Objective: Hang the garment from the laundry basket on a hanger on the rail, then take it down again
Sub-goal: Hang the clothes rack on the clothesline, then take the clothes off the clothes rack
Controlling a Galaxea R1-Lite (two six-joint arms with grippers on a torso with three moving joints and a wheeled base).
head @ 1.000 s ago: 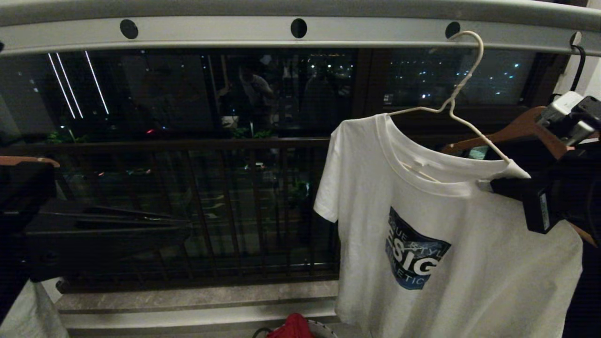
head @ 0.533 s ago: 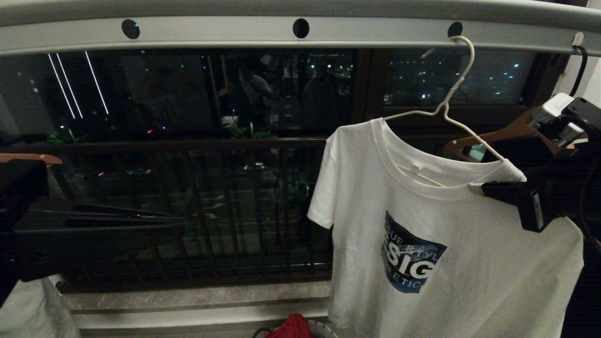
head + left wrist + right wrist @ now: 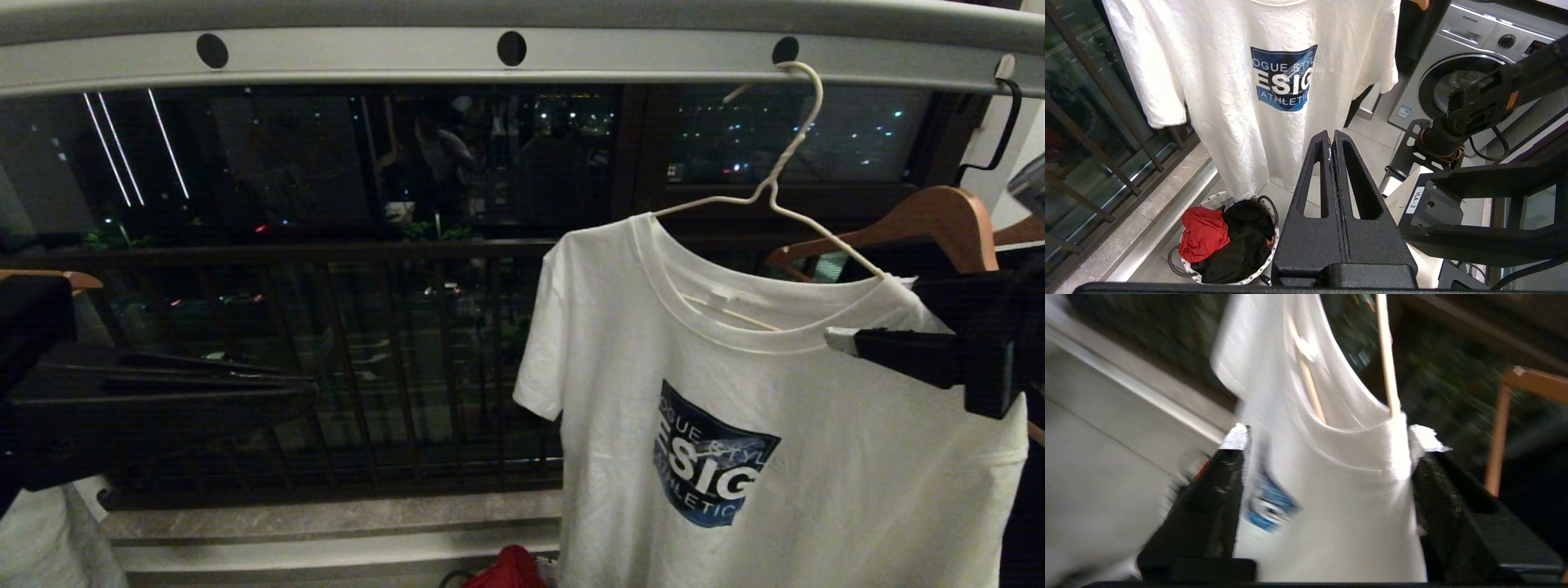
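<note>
Right gripper (image 3: 1327, 445): fingers spread wide either side of the garment's (image 3: 784, 457) shoulder (grip released).
Left gripper (image 3: 1333, 141): fingers pressed together, empty.

rail (image 3: 392, 59) carries hanger (image 3: 775, 175); floor (image 3: 1372, 134) bears basket (image 3: 1186, 267).

A: What's behind, across the middle of the head view?

B: A dark balcony railing (image 3: 351, 359) of upright bars, with window glass (image 3: 367, 155) above it showing city lights. Below the bars runs a pale stone ledge (image 3: 326, 523).

A: And at the right edge?

B: A brown wooden hanger (image 3: 939, 220), its black hook (image 3: 1000, 131) at the upper right corner.

A: Anything lower down?

B: In the left wrist view, a red cloth (image 3: 1202, 239) lies beside a black garment (image 3: 1237, 241) at the lower left. A grey washing machine (image 3: 1457, 69) stands at the upper right, on a tiled floor (image 3: 1367, 143).
</note>
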